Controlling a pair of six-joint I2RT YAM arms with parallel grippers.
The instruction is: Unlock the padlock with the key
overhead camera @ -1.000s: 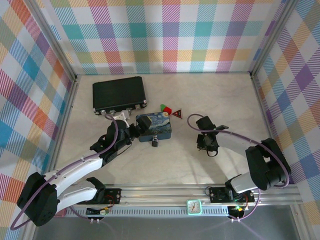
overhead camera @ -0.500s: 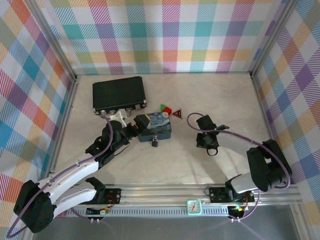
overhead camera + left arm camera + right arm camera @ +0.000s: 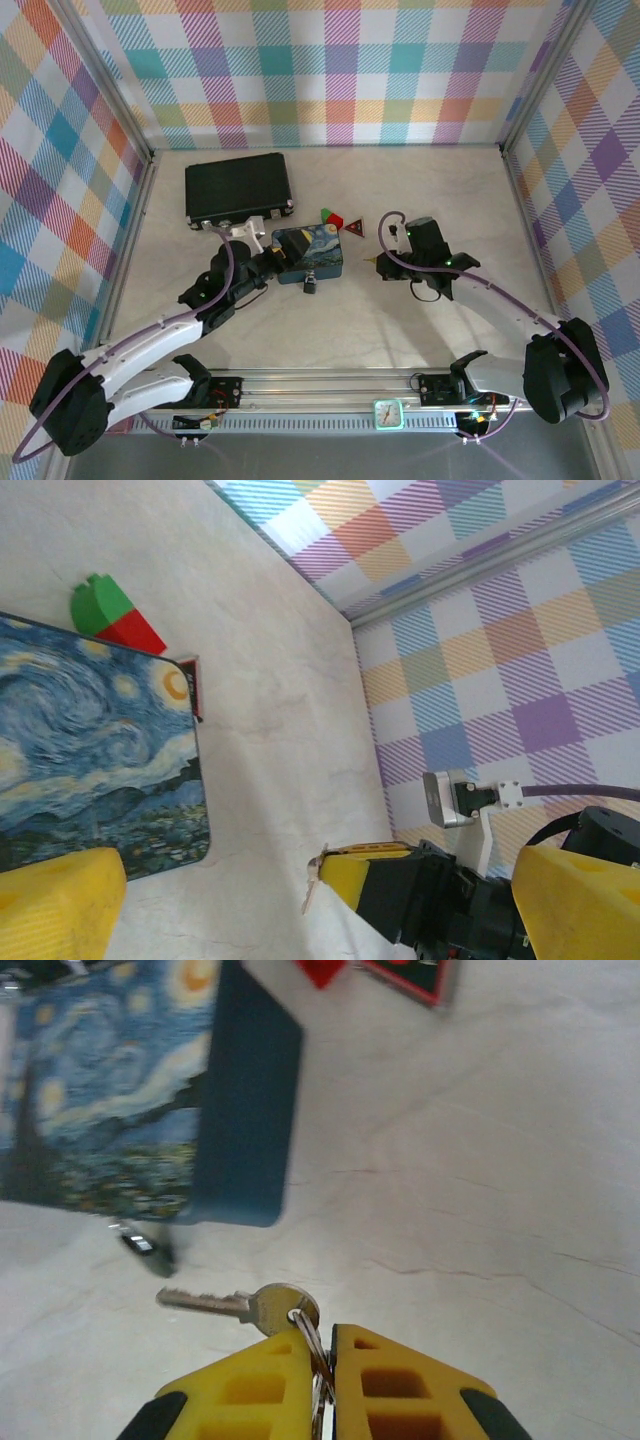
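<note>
Count: 1 padlock [image 3: 311, 287], 1 key [image 3: 215, 1303], 1 box [image 3: 312, 250], 1 case [image 3: 238, 187], 1 green block [image 3: 100, 598], 1 red block [image 3: 135, 632], 1 triangle [image 3: 357, 228], 1 clock [image 3: 387, 411].

Padlock: small, dark metal, hanging from the box's near side. It's blurred in the right wrist view.

Key: metal, thin blade, round head, on a wire ring [image 3: 303, 1322].

Right gripper [image 3: 325, 1332]: pinched tight on the key's ring, right of the box. Blade sticks out toward the box.

Left gripper [image 3: 270, 255]: jaws spread wide at the box's left end, one yellow finger [image 3: 55, 910] over its corner.

Box: blue swirl paint, rounded corners. Case: black, flat, rectangular. Clock face too small to read.
</note>
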